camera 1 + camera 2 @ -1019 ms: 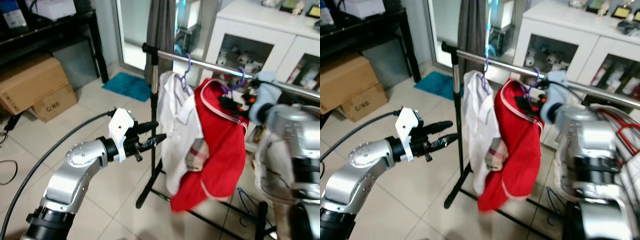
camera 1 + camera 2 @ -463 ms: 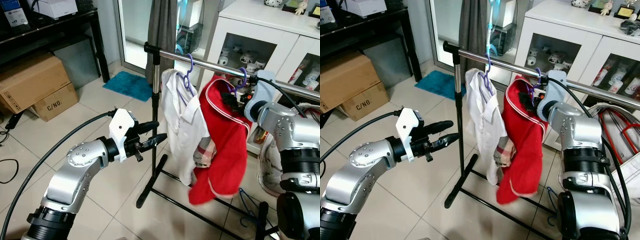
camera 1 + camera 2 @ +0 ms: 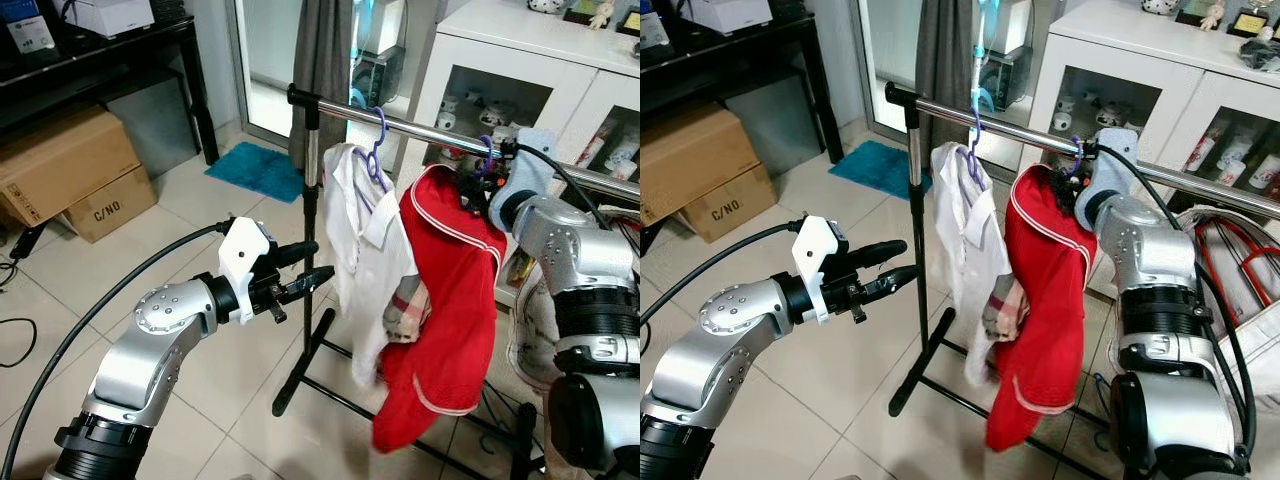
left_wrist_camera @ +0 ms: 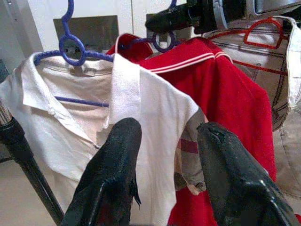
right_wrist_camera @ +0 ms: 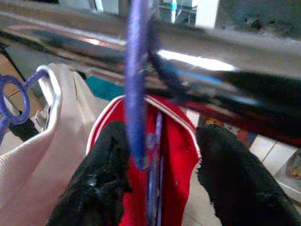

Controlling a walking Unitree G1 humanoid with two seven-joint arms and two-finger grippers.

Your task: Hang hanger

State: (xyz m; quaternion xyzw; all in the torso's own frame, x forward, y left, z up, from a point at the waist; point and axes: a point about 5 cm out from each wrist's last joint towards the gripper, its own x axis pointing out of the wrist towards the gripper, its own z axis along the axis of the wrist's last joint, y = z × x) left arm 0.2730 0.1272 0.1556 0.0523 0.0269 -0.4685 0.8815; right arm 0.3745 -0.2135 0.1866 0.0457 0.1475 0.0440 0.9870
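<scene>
A chrome rail (image 3: 420,128) carries a white shirt (image 3: 365,240) on a purple hanger (image 3: 375,140). Right of it a red shirt (image 3: 450,300) hangs from a second purple hanger, whose hook (image 5: 138,84) lies over the rail (image 5: 197,56). My right gripper (image 3: 472,183) is up at that hook, just under the rail. Its fingers (image 5: 99,179) stand apart on either side of the hook, so it is open. My left gripper (image 3: 322,260) is open and holds nothing, at chest height left of the rack, pointing at the white shirt (image 4: 141,108).
The rack's black upright (image 3: 309,250) and floor bars (image 3: 340,390) stand just past my left gripper. Cardboard boxes (image 3: 70,170) and a black shelf are at the left, a white cabinet (image 3: 520,60) behind the rail. A black cable (image 3: 100,300) curves along my left arm.
My right gripper has moved a little at the same height with the hanger hook. The red shirt has swung in and now hangs straighter and lower. The left arm has not moved.
</scene>
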